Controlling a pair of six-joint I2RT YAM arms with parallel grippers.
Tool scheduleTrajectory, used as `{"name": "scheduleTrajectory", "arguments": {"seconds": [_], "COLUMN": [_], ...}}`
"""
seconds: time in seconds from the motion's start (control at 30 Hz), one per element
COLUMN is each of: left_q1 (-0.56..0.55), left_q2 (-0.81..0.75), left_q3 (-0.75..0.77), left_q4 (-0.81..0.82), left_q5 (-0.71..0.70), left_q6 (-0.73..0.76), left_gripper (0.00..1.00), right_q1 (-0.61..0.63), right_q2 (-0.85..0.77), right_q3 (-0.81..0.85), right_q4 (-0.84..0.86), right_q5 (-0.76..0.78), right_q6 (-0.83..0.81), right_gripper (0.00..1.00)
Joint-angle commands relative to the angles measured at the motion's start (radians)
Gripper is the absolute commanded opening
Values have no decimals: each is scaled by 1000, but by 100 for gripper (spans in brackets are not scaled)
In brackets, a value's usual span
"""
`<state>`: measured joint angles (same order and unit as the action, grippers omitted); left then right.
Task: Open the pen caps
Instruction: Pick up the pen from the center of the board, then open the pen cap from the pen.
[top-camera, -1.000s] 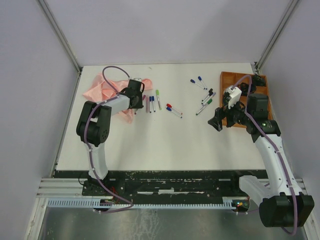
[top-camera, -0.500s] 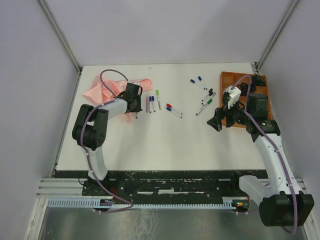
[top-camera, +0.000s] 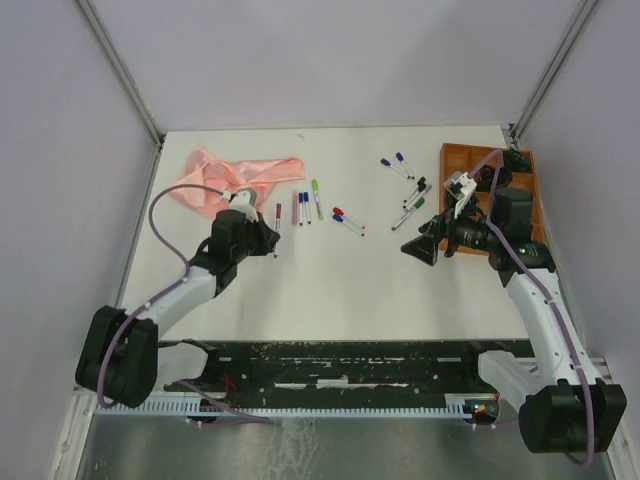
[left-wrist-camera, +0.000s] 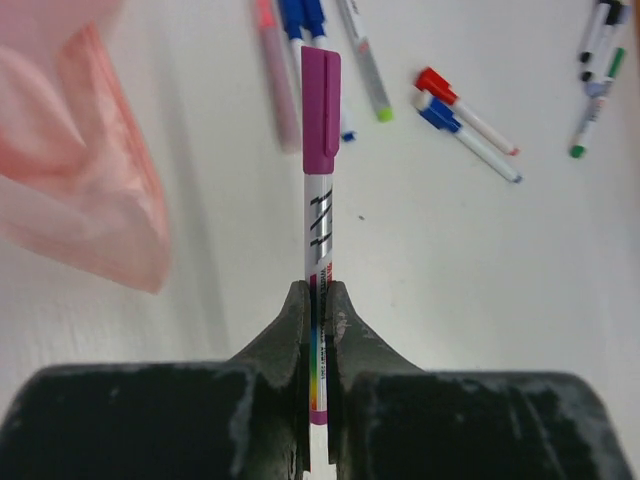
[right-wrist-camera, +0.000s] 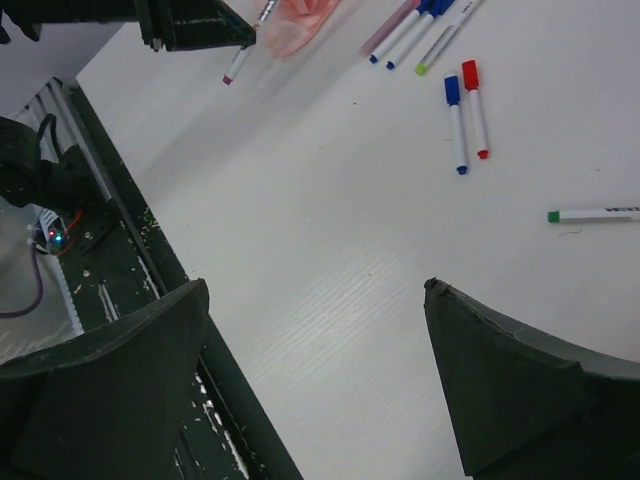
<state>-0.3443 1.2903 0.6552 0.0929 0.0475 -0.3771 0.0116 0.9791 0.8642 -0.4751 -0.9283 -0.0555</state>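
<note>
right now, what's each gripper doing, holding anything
Left gripper: closed on the purple-capped pen, gripping its barrel, cap end sticking out.
Right gripper: open, holding nothing.

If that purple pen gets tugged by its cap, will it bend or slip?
Probably stiff: the purple pen sticks straight out of the shut left jaws without drooping. Likely light: a pinch at its tail alone holds it up. Its smooth round barrel might slide or twist when the cap is pulled.
</note>
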Motion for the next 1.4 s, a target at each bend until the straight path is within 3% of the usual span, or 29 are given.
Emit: {"name": "scheduleTrajectory", "arguments": {"seconds": [0.0, 0.17, 0.33, 0.5, 0.73, 0.97, 1.17, 1.37], "left_q1": [-18, -79, -189, -316, -508, -628, -684, -709], "left_q2": [-158, -306, -400, -397, -251, -37, 140, 230], "left_q3": [-208, -388, -502, -537, -490, -376, -271, -195], "left_q4": [340, 598, 771, 930, 1140, 1304, 1462, 1472], "left_q5": [197, 240, 148, 44, -104, -206, -267, -246], "left_q6": [-205, -347, -446, -503, -476, -460, -448, -444], "left_gripper": [3, 3, 3, 3, 3, 3, 3, 3], "right_q1": [8, 32, 60, 77, 95, 139, 199, 215], "right_q2": [-10, -1, 6, 10, 13, 21, 31, 35], "right_q3": [-43, -83, -101, -140, -182, -275, -296, -287], "right_q4": [168, 277, 335, 464, 662, 1032, 1071, 1069], "right_q5": [-151, -226, -205, -201, -184, -162, -139, -112], "right_q6": [122, 192, 227, 335, 528, 767, 776, 799], "right_gripper": [96, 96, 96, 96, 96, 96, 95, 94]}}
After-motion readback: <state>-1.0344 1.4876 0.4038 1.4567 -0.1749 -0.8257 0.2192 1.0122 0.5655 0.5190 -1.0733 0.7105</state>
